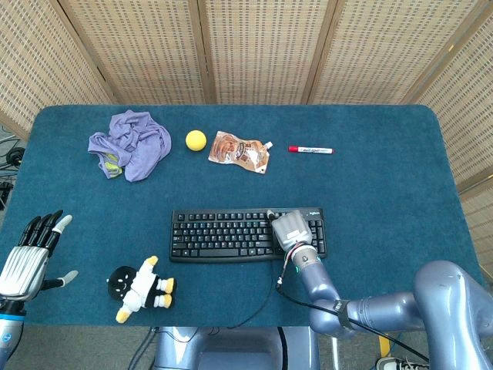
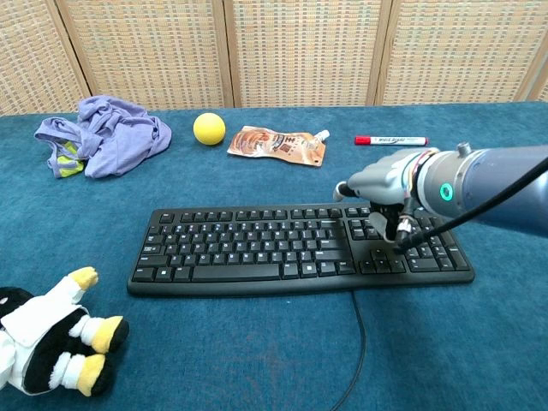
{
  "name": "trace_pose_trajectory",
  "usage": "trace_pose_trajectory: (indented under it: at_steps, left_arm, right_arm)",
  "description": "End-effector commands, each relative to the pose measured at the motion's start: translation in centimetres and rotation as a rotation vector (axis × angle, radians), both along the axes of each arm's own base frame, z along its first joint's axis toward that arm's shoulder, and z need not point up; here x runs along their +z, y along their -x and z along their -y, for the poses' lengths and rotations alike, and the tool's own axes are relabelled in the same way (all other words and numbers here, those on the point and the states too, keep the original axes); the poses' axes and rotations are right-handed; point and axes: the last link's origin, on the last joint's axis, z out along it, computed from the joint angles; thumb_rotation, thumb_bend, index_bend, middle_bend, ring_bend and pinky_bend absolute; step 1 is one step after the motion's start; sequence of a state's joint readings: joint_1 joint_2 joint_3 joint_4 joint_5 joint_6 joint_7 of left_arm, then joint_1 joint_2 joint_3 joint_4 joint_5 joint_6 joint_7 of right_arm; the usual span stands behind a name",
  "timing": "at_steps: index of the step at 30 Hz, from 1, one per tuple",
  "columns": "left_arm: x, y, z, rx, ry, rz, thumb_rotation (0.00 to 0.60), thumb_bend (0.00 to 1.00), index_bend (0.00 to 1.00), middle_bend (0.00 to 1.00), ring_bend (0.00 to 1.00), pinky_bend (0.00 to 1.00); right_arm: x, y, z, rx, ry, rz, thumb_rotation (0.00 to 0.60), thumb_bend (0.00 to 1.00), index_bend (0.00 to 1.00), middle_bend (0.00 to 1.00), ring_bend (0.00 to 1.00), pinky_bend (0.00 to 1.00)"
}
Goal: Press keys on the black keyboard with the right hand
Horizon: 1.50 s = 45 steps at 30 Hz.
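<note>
The black keyboard (image 1: 227,233) (image 2: 257,248) lies at the middle of the blue table, near its front. My right hand (image 1: 290,229) (image 2: 383,190) is over the keyboard's right part, above the block of keys between the main keys and the number pad. Its fingers are curled downward with nothing in them, and in the chest view the fingertips (image 2: 379,224) hang just above the keys. My left hand (image 1: 28,253) is at the table's front left edge, far from the keyboard, with its fingers spread and empty.
A penguin plush toy (image 1: 141,288) (image 2: 47,338) lies at the front left of the keyboard. At the back are a purple cloth (image 1: 129,144), a yellow ball (image 1: 196,139), a brown pouch (image 1: 240,151) and a red marker (image 1: 310,149). The keyboard's cable (image 2: 360,342) runs off the front edge.
</note>
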State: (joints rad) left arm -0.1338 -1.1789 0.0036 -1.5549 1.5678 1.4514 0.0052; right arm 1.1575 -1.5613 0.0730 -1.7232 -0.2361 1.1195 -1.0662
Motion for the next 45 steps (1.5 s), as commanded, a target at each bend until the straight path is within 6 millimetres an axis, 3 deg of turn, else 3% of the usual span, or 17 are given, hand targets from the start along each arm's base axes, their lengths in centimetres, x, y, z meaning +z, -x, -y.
trace_pose_trajectory:
  at_steps: [1, 8, 11, 14, 19, 22, 27, 32, 40, 45]
  left_arm:
    - [0.0, 0.0, 0.0, -0.001, 0.001, 0.0, 0.6, 0.04, 0.0, 0.0, 0.0, 0.0]
    - [-0.1, 0.0, 0.0, -0.001, 0.003, -0.002, 0.6, 0.04, 0.0, 0.0, 0.0, 0.0]
    - [-0.2, -0.1, 0.0, -0.003, 0.005, -0.004, 0.6, 0.04, 0.0, 0.0, 0.0, 0.0]
    - [-0.2, -0.1, 0.1, -0.003, 0.004, -0.006, 0.6, 0.04, 0.0, 0.0, 0.0, 0.0]
    - [-0.3, -0.1, 0.0, -0.003, 0.004, -0.01, 0.6, 0.04, 0.0, 0.0, 0.0, 0.0]
    - [-0.4, -0.2, 0.1, -0.005, 0.004, -0.011, 0.6, 0.04, 0.0, 0.0, 0.0, 0.0]
    - [-0.7, -0.3, 0.2, -0.011, 0.008, -0.018, 0.6, 0.04, 0.0, 0.0, 0.0, 0.0]
    - [-0.8, -0.3, 0.2, -0.016, 0.01, -0.021, 0.6, 0.04, 0.0, 0.0, 0.0, 0.0]
    - [-1.1, -0.6, 0.3, -0.02, 0.027, 0.005, 0.6, 0.04, 0.0, 0.0, 0.0, 0.0]
    - [-1.0, -0.5, 0.3, -0.024, 0.018, 0.001, 0.6, 0.04, 0.0, 0.0, 0.0, 0.0]
  right_arm:
    - [1.2, 0.0, 0.3, 0.017, 0.036, 0.004, 0.6, 0.78, 0.07, 0.69, 0.61, 0.42]
    - [5.8, 1.4, 0.3, 0.068, 0.176, 0.023, 0.6, 0.76, 0.07, 0.62, 0.57, 0.42]
    - [7.3, 2.3, -0.2, 0.077, 0.217, 0.039, 0.6, 0.66, 0.07, 0.53, 0.47, 0.42]
    - [9.1, 4.0, -1.2, 0.062, 0.264, 0.081, 0.6, 0.53, 0.06, 0.37, 0.31, 0.41]
    - [11.9, 8.4, -4.2, 0.04, 0.336, 0.141, 0.6, 0.4, 0.01, 0.12, 0.06, 0.28]
    - [13.1, 10.7, -5.6, 0.044, 0.38, 0.188, 0.6, 0.34, 0.0, 0.03, 0.0, 0.21]
    - [15.0, 14.7, -8.0, 0.046, 0.463, 0.251, 0.6, 0.24, 0.0, 0.0, 0.0, 0.07]
    - [16.3, 17.8, -10.4, 0.064, 0.523, 0.273, 0.6, 0.17, 0.0, 0.0, 0.0, 0.01]
    - [18.1, 22.0, -13.9, 0.054, 0.597, 0.34, 0.6, 0.12, 0.0, 0.0, 0.0, 0.0]
    - [18.5, 23.5, -15.1, 0.039, 0.606, 0.328, 0.6, 0.11, 0.0, 0.0, 0.0, 0.0]
